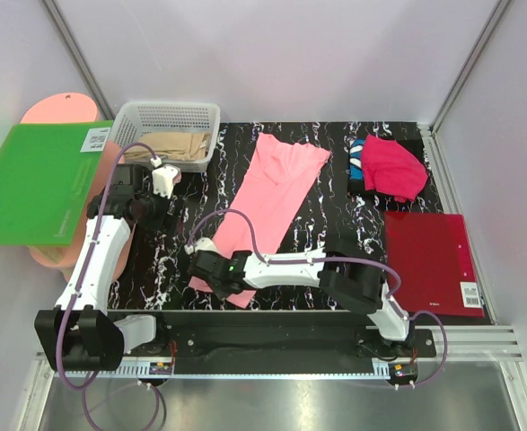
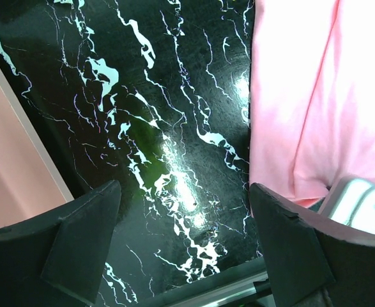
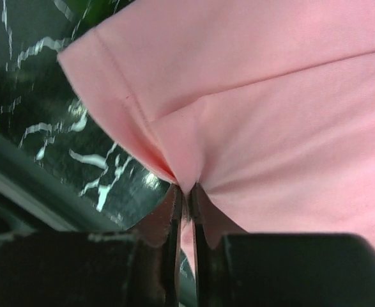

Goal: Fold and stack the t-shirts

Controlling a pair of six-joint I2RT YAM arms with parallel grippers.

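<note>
Table (image 1: pixel 335 224): black marbled top, in the middle of the top view.

Salmon-pink t-shirt (image 1: pixel 276 193): largest item on it. Lies as a long narrow strip on the diagonal, from far centre down to near left. Judged already narrowed lengthwise, crosswise fold not yet made.

Right gripper (image 3: pixel 186 198): jaws pinched tight on the middle of the near-end hem, cloth bunched into the pinch.

Left gripper (image 2: pixel 184 192): jaws spread wide, nothing between them, over bare table just beside the strip's left edge.

Step in hand (judgement): carry the near end up over the far end. To do it well:
- left takes a near corner first, so the hem rises level
- lift only just clear of the table
- travel along the strip's long axis
- lay down before release

Basket (image 1: pixel 169 108): white, far left. Holds flat tan material (image 1: pixel 178 148); cloth or paper, cannot tell.

Magenta t-shirt (image 1: pixel 393 169): crumpled, far right, well apart from the pink one.

Blue t-shirt (image 1: pixel 356 160): a little shows at its left side.
</note>
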